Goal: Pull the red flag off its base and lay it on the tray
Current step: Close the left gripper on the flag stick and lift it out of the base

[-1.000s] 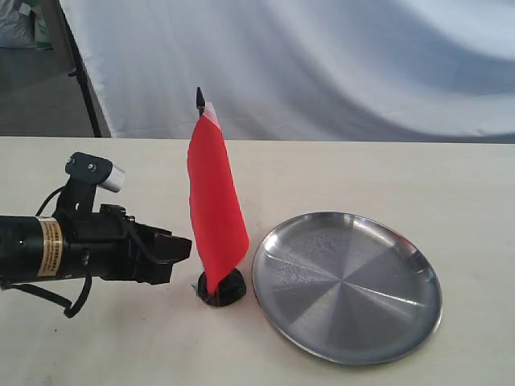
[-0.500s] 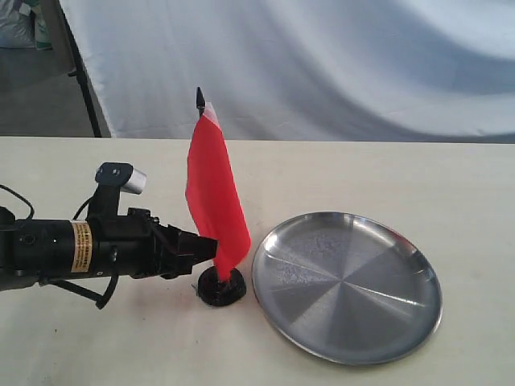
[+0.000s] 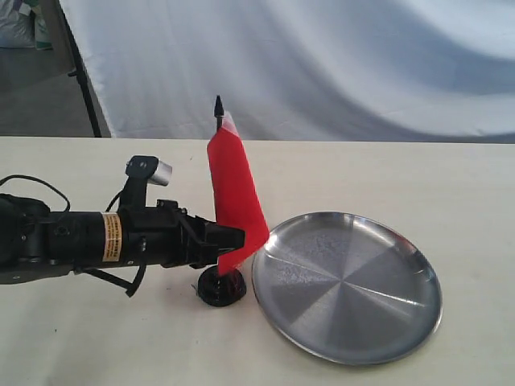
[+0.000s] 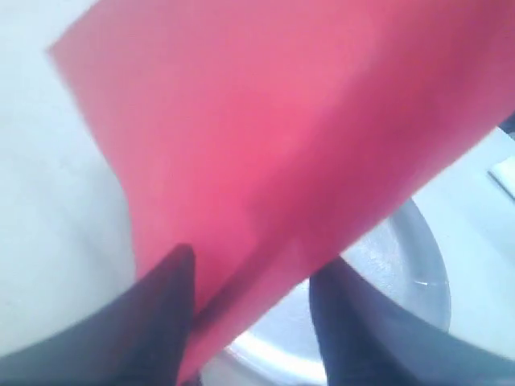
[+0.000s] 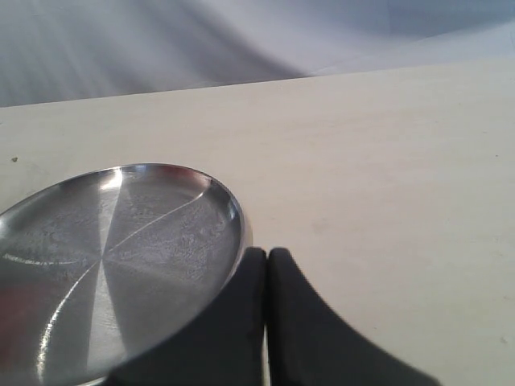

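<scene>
The red flag (image 3: 233, 189) stands in its black base (image 3: 221, 288), nearly upright, just left of the tray's rim. My left gripper (image 3: 235, 239) reaches in from the left at the flag's lower part. It is open, and its fingers straddle the cloth. In the left wrist view the red flag (image 4: 265, 137) fills the picture, hanging between the fingers of the left gripper (image 4: 253, 273) with the tray (image 4: 386, 257) behind. My right gripper (image 5: 267, 256) is shut and empty beside the tray (image 5: 121, 241). It does not show in the exterior view.
A white backdrop cloth (image 3: 338, 64) hangs behind the table's far edge. A black stand leg (image 3: 80, 76) slants down at the back left. Bare cream tabletop (image 3: 451, 185) lies right of and behind the tray.
My left arm has moved right until its fingers reach round the flag. The flag's top has shifted right and it now stands nearly upright. The base stays in place.
</scene>
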